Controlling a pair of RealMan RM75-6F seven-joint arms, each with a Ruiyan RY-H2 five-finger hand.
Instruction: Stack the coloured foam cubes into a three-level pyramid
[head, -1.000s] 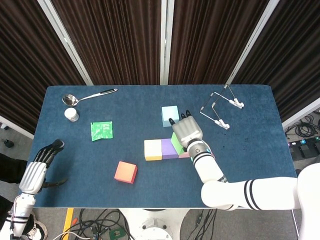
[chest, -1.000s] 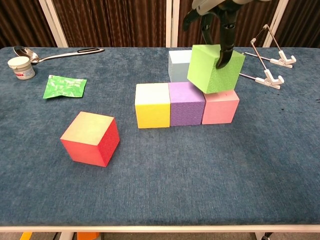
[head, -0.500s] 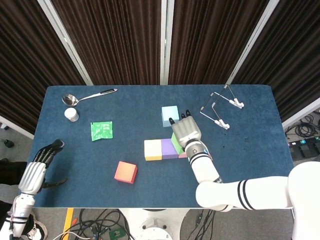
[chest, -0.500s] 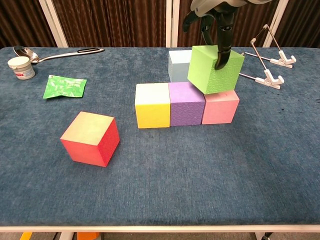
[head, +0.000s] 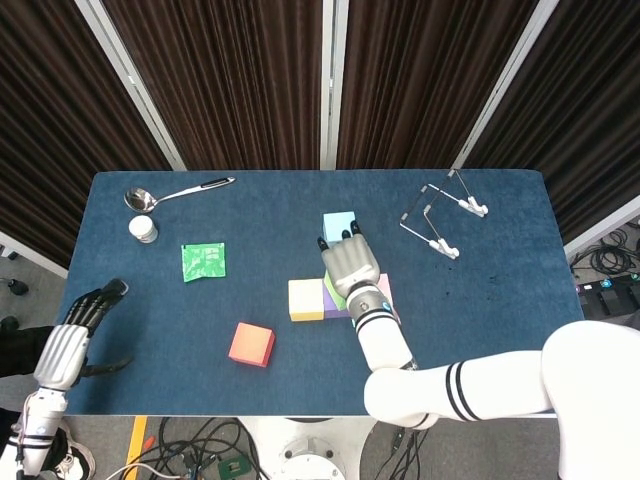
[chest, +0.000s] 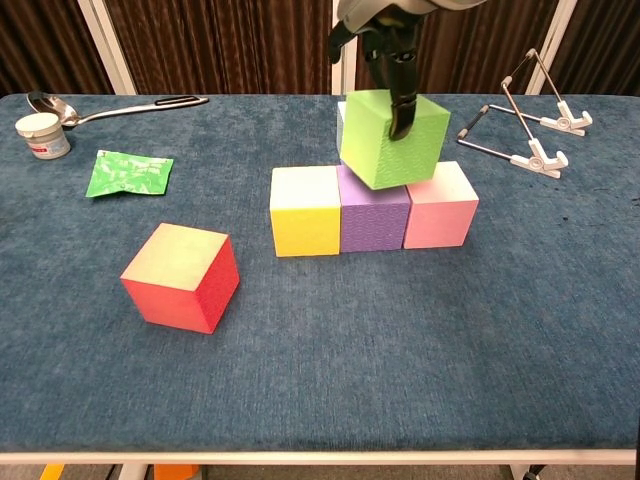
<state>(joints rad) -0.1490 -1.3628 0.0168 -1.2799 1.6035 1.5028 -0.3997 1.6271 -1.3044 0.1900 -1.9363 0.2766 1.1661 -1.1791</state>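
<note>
Holding the green cube (chest: 390, 137) tilted in clamped fingers, the right hand (head: 349, 266) hangs it over the purple cube (chest: 373, 219), off toward pink (chest: 441, 212). Released crooked, it could tip off or shove the row apart. The left hand (head: 82, 328) idles far from purple, fingers loosely curled, empty.

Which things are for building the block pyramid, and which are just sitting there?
For the pyramid:
green cube, held by the right hand
yellow cube
purple cube
pink cube
red cube
light blue cube

Just lying about:
ladle
small white jar
green packet
wire stand
</note>
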